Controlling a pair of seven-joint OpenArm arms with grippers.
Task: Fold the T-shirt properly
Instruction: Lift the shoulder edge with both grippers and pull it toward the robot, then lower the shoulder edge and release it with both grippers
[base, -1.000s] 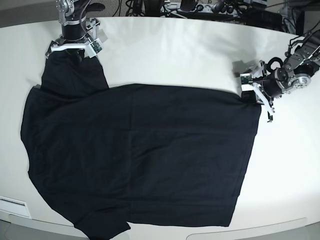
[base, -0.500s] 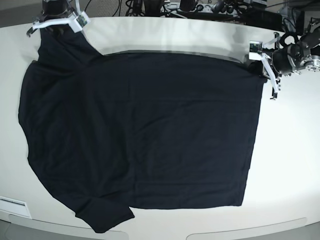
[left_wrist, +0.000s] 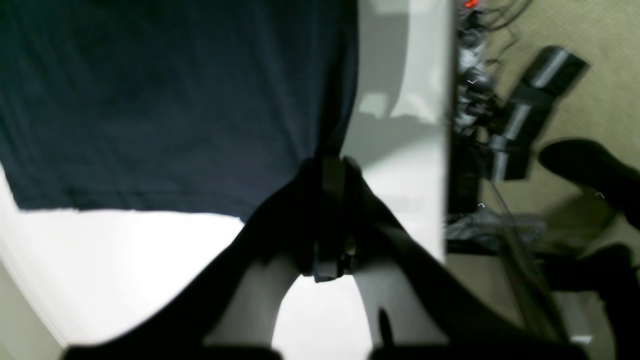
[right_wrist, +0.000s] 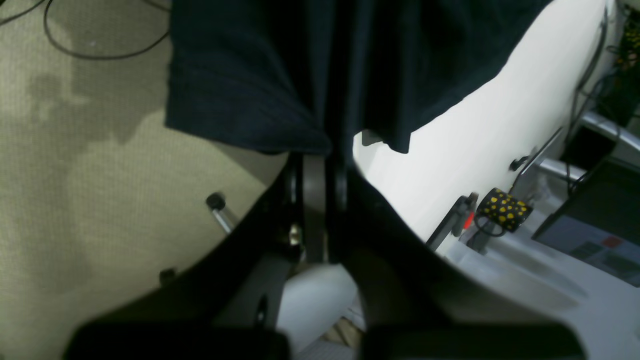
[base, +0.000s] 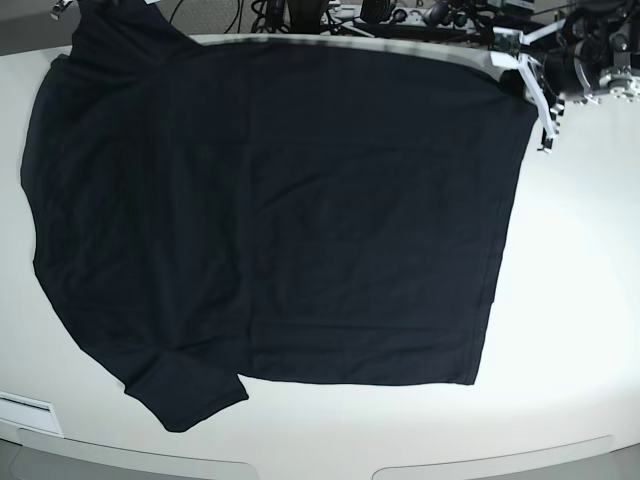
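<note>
A white table carries the black T-shirt, spread nearly flat across it.

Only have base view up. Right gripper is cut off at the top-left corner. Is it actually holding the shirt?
Observer: Yes. In the right wrist view the right gripper is shut on a bunched fold of the T-shirt.
Operator: And the left one? It looks side-on at the top right.
Observer: The left gripper is shut on the T-shirt's corner, where the side edge meets the hem.
Operator: Is the cloth at the right gripper on the table?
Observer: Partly not. In the right wrist view, cloth left of the gripper has carpet behind it; the white table lies to the right.
</note>
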